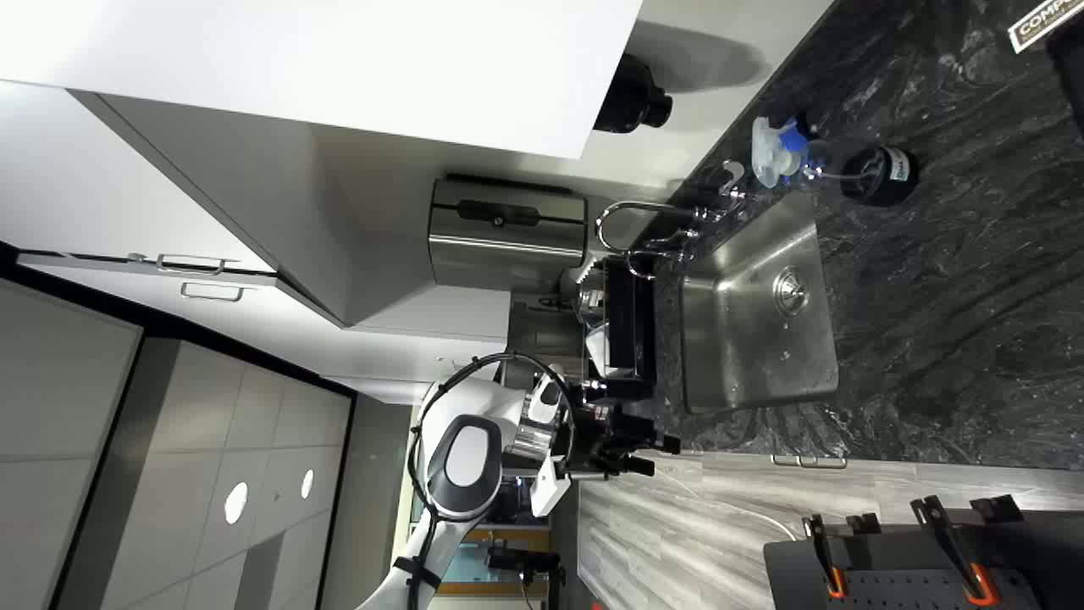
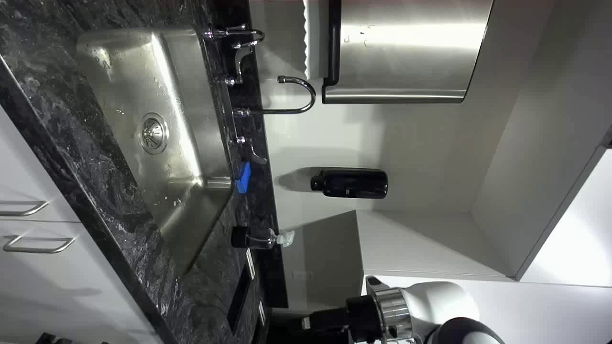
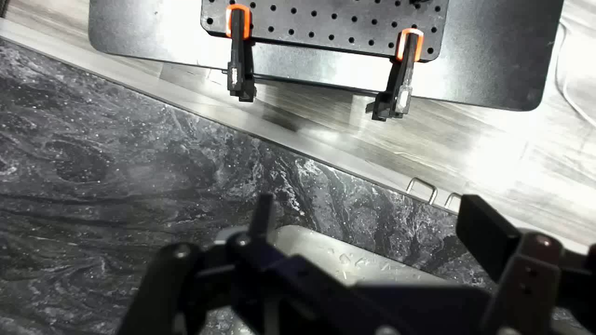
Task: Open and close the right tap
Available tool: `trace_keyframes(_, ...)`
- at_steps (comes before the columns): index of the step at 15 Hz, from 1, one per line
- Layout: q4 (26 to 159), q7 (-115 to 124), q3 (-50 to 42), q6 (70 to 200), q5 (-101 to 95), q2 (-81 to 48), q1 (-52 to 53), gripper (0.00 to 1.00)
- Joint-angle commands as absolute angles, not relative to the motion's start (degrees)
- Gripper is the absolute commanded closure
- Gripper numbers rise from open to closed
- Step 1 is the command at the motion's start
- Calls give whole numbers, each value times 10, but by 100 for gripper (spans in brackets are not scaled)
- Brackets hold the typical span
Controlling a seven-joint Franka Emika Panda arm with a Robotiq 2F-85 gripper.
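- a kitchen, with a bench of black marbled stone (image 1: 948, 288) and a rectangular stainless steel sink (image 1: 745, 347) let into it.
- the task's thing, which i take to be the curved chrome lever tap (image 1: 735, 172) on the right as one faces the sink, sits behind the sink between the tall chrome gooseneck spout (image 2: 279, 112) and a flat blue sponge (image 2: 244, 178); the lever is presumably set for reaching across.
- the black two-fingered end effector (image 3: 368, 209) hangs well apart from it in both exterior views, fingers spread wide, nothing between them; that spread likely leaves room to straddle the lever.
- no stream shows at the spout, so the tap seems closed; whether its turn lies ahead, i cannot tell.
- the sponge probably lies there to dry by the sink; a careless swing could knock it.
- two black-and-orange clamps (image 3: 239, 56) grip a dark perforated plate (image 3: 321, 23), presumably so it cannot slip.
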State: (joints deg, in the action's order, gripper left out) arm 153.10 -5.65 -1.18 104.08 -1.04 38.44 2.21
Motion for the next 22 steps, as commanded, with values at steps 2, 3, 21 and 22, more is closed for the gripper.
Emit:
trace_keyframes(2, 1530, -57, -10, 1040, -10, 384, 21, 0)
trace_keyframes(3, 1530, -57, -10, 1040, -10, 384, 21, 0)
trace_keyframes(21, 1339, -218, -1, 1235, -147, 152, 37, 0)
trace_keyframes(22, 1328, -226, 0, 1250, -150, 135, 39, 0)
